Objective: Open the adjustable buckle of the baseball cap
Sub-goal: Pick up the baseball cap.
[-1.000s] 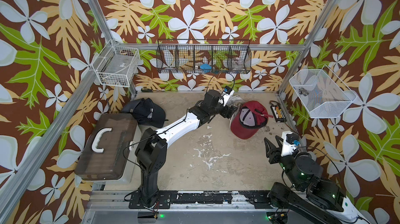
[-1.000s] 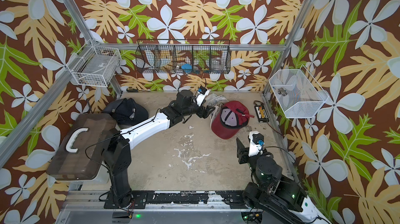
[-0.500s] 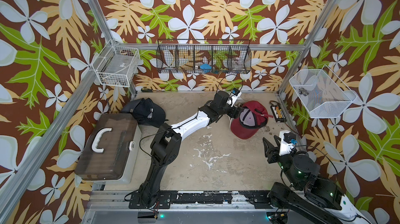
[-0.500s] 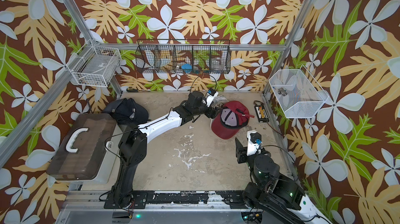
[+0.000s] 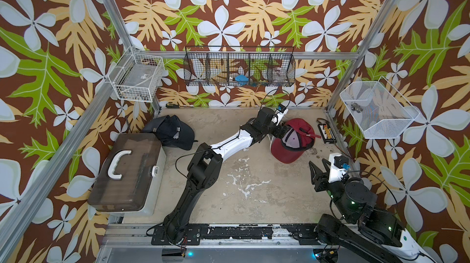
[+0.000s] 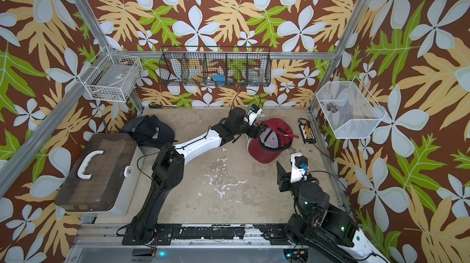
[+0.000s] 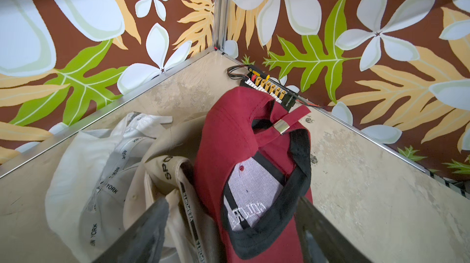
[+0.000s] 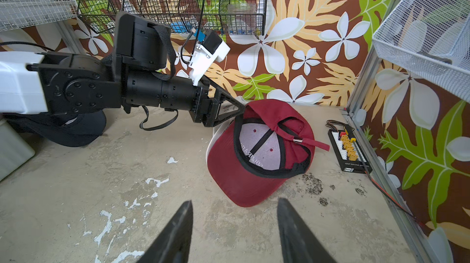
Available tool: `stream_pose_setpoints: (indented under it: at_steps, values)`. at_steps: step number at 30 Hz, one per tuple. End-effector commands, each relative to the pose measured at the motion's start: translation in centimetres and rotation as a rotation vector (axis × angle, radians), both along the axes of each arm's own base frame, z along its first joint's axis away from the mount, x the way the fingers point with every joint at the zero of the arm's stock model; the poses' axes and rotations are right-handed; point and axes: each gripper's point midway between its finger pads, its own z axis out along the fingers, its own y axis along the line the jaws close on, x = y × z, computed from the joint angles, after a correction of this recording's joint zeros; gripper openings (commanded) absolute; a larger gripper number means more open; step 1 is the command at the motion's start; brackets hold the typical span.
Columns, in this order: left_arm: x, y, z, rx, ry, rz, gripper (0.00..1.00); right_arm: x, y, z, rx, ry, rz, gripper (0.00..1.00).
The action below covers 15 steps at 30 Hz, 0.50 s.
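- Jaws first: the left jaws stand spread wide, the red cap [image 7: 216, 147] lying between them, nothing pinched.
- Cap sits upside down on the table [image 5: 254, 185] near the far right corner, overlapping a white cap [image 7: 84, 172].
- Its metal buckle [image 7: 282, 128] has the strap threaded through, tail poking out.
- Over to the right jaws: released, empty, above bare table just short of the brim.
- Black cap [image 5: 173, 132] lies well apart, beside a lidded box [image 5: 127, 172].

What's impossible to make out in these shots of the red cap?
Metal buckle: too small in both top views to show its clasp.
Pale caps: mostly hidden behind the left arm in both top views.
Red cap: brim cut off at the left wrist view's edge.
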Motion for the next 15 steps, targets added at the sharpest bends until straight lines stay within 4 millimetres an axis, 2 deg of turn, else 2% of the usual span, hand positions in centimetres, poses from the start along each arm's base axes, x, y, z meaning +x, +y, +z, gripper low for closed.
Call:
stream_pose_setpoints:
  at_steps: [1, 15]
  values:
    - [0.5, -0.6, -0.1, -0.014, 0.005, 0.006, 0.79, 0.1, 0.2, 0.4, 0.015, -0.01, 0.003, 0.55]
    - [2.0, -2.4, -3.6, -0.023, 0.046, 0.005, 0.73, 0.1, 0.3, 0.3, 0.013, -0.009, 0.006, 0.55]
